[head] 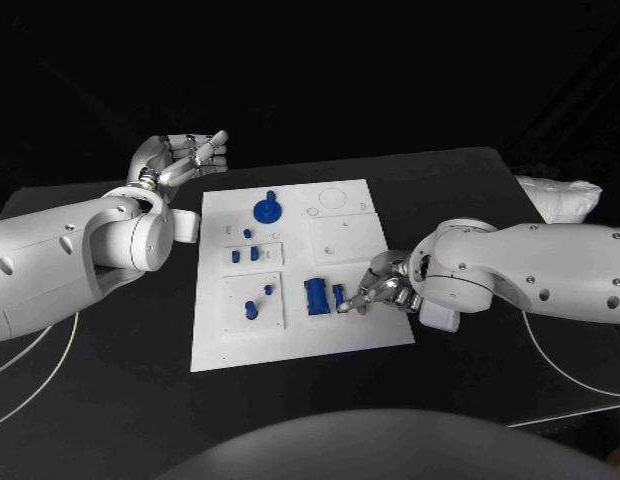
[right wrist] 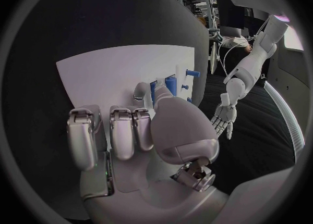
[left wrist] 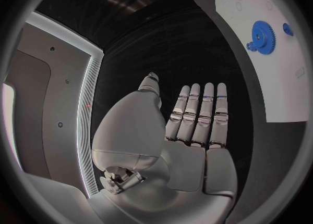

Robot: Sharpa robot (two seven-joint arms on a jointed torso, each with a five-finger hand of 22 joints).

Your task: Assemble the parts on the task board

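Black counter [head: 108, 400] underneath, carrying the white task board [head: 353, 330] at its middle. Left robot hand [head: 180, 155] off the board's far left corner, above bare counter — fingers straight and apart, palm holding nothing. Right robot hand [head: 379, 290] down at the board's right edge, fingers curled in close against a small blue piece [head: 339, 295]; cannot tell whether actually pinching it or only touching. Blue gear [head: 267, 210] flat near the board's far edge, small blue knob [left wrist: 287, 28] just beside it. Upright blue block [head: 315, 296] just left of the right robot hand's fingertips. Two small blue pegs [head: 244, 255] mid-board, left side. Further blue bits [head: 260, 300] on the raised panel nearer the robot.
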